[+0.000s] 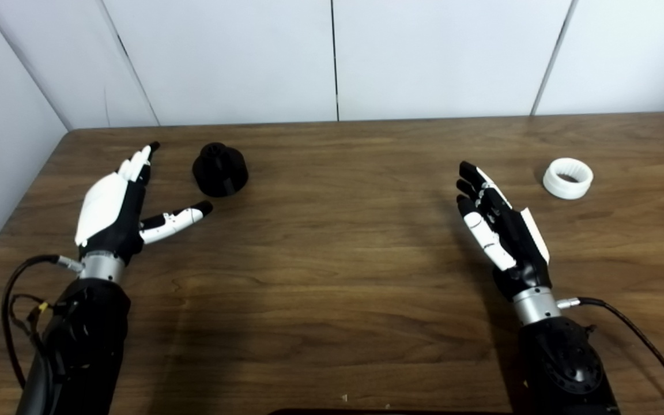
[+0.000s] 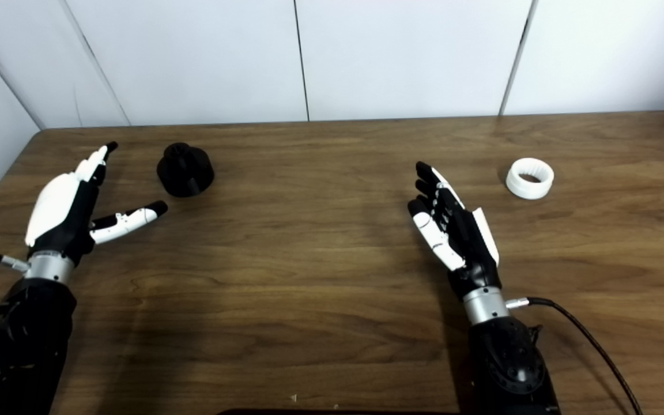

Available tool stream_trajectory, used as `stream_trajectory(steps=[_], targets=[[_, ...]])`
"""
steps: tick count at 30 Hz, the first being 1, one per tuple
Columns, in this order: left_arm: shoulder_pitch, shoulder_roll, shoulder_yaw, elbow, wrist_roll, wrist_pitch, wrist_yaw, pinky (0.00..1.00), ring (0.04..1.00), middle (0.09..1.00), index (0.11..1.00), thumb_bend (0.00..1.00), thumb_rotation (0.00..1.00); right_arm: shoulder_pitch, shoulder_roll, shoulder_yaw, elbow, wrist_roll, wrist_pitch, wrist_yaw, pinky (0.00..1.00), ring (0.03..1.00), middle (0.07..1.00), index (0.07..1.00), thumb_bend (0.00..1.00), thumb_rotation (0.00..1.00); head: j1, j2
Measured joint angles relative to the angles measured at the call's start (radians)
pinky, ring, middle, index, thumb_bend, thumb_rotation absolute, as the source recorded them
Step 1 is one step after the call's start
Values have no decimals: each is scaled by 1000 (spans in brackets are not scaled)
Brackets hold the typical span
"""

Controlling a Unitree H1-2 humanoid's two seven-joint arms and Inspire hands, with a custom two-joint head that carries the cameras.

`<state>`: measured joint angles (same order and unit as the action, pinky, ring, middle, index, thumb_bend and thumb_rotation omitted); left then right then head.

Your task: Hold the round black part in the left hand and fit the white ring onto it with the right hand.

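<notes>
The round black part [image 1: 220, 169] stands on the wooden table [image 1: 332, 259] at the back left. My left hand [image 1: 116, 207] is open just left of it and a little nearer, fingers stretched forward and thumb pointing toward the part, holding nothing. The white ring [image 1: 567, 178], toothed on the inside, lies flat at the back right. My right hand [image 1: 499, 225] is open to the left of the ring and a little nearer, fingers extended, palm turned inward, apart from the ring.
White wall panels [image 1: 332, 57] rise right behind the table's far edge. The table's left edge runs close beside my left arm. Black cables [image 1: 643, 340] trail from both wrists. A dark object [image 1: 389, 411] peeks in at the bottom edge.
</notes>
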<state>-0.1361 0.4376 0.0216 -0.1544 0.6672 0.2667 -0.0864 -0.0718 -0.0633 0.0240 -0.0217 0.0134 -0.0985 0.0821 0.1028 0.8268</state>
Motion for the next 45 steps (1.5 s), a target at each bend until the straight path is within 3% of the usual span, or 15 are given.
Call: stream_trajectory(steps=[16, 25, 36, 45], targets=[[-130, 43, -60, 270, 41, -17, 16, 1000, 1000, 1000, 1000, 1000, 651, 0, -6, 2, 1, 3, -2, 0, 947, 944, 945, 915, 531, 649, -8, 0], [-193, 42, -92, 417, 26, -81, 54, 1000, 1000, 1000, 1000, 1000, 672, 0, -7, 2, 0, 3, -2, 0, 940, 943, 946, 916, 530, 645, -9, -2], [-245, 37, -123, 523, -5, -132, 89, 1000, 1000, 997, 1000, 1000, 632, 0, -7, 3, 0, 0, -2, -2, 940, 943, 947, 915, 531, 655, -12, 0], [-269, 25, -140, 543, -35, -146, 90, 1000, 1000, 981, 1000, 1000, 605, 0, -8, 5, -1, -6, -2, -3, 947, 948, 946, 917, 550, 670, -23, 0]])
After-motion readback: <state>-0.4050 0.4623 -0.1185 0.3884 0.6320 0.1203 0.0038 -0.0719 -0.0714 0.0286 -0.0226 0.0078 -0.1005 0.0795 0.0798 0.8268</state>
